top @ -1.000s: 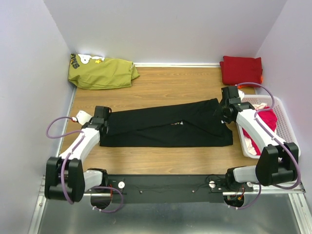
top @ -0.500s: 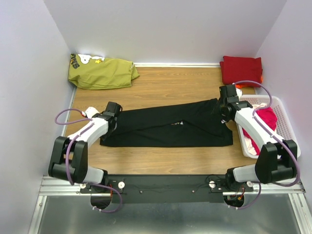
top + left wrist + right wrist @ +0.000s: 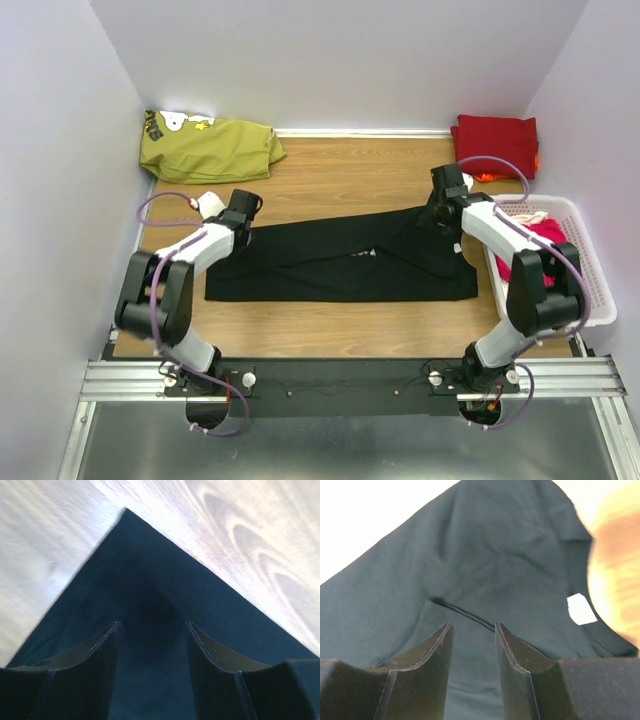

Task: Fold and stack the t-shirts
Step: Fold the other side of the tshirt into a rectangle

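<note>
The black t-shirt (image 3: 340,265) lies flat as a long folded band across the middle of the wooden tabletop (image 3: 340,180). The left gripper (image 3: 245,204) hangs over the shirt's far left corner. Its fingers (image 3: 107,645) are spread with nothing between them, and the cloth's pointed corner lies just beyond the tips. The right gripper (image 3: 438,200) sits over the far right end. Its fingers are also parted, above wrinkled black cloth near a small white label (image 3: 581,609). A folded dark red t-shirt (image 3: 495,143) rests in the far right corner. Pink t-shirts (image 3: 548,240) fill a white basket (image 3: 590,285), and an olive-green garment (image 3: 215,150) lies in the far left corner.
</note>
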You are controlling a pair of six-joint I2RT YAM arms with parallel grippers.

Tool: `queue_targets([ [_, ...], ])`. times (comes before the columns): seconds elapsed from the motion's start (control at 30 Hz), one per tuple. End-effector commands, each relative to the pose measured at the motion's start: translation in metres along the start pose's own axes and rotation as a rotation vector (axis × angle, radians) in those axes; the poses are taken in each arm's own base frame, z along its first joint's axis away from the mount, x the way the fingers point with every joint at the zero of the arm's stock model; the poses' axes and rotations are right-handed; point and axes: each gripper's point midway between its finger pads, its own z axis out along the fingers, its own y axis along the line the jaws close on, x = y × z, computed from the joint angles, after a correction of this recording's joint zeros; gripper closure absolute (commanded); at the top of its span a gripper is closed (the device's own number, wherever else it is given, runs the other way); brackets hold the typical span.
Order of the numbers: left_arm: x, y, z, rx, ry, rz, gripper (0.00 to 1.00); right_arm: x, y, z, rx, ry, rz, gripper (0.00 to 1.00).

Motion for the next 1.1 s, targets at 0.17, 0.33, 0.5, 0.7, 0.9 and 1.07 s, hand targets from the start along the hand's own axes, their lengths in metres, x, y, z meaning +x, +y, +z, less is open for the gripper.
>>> queue_targets([
  [0.17, 0.029, 0.007, 0.040, -0.184, 0.099, 0.072, 0.37, 0.008, 0.035, 0.036, -0.032, 0.031, -0.071, 0.52],
  [0.33, 0.019, 0.007, 0.039, -0.187, 0.085, 0.053, 0.37, 0.013, 0.040, 0.049, -0.019, 0.051, -0.079, 0.52],
  [0.5, 0.016, 0.021, 0.048, -0.281, 0.103, 0.047, 0.37, 0.016, 0.043, 0.065, -0.003, 0.075, -0.086, 0.52],
  [0.7, -0.008, 0.038, 0.057, -0.322, 0.092, -0.042, 0.37, 0.003, 0.061, 0.083, -0.027, 0.076, -0.114, 0.52],
  [0.9, -0.028, 0.033, 0.071, -0.302, 0.083, -0.080, 0.37, -0.011, 0.079, 0.105, -0.036, 0.082, -0.140, 0.52],
  [1.07, -0.032, 0.009, 0.086, -0.231, 0.099, -0.044, 0.39, -0.028, 0.090, 0.099, -0.056, 0.059, -0.144, 0.53],
])
